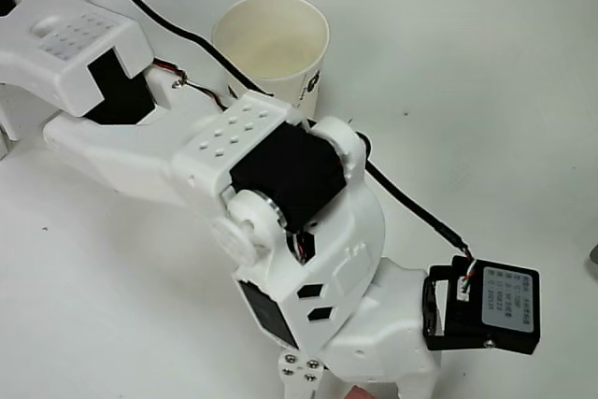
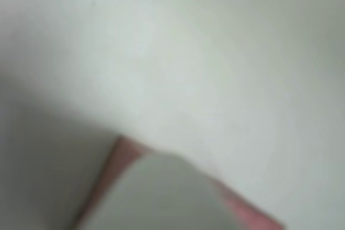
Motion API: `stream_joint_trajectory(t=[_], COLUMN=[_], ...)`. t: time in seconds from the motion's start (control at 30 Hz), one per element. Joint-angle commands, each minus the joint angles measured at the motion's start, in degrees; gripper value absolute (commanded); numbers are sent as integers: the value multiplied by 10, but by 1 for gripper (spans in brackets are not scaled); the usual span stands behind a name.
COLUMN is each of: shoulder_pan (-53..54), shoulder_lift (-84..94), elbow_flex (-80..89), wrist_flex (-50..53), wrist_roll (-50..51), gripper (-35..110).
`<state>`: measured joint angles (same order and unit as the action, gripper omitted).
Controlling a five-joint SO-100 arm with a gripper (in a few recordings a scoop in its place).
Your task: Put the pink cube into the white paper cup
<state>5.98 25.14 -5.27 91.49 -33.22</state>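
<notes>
Evidently the pincer (image 2: 161, 197), grip state indeterminate, sits low over the pink cube (image 2: 121, 157) on the desk (image 1: 486, 63), well apart from the white paper cup (image 1: 271, 39); a blind close risks nudging it away.

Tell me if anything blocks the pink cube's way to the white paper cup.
Nothing visible on the bare table does. The white paper cup stands open and empty; a black cable crosses its left side. The pink cube sits at the gripper, behind a blurred finger.
</notes>
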Motion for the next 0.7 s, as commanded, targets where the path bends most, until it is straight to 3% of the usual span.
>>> stream_joint_trajectory(t=[0.0,0.67], shoulder_pan=[1,15], shoulder_lift=[31,-23], elbow_flex=[-62,-62], wrist_flex=[-14,-55], wrist_roll=[-25,-33], gripper=[40,41])
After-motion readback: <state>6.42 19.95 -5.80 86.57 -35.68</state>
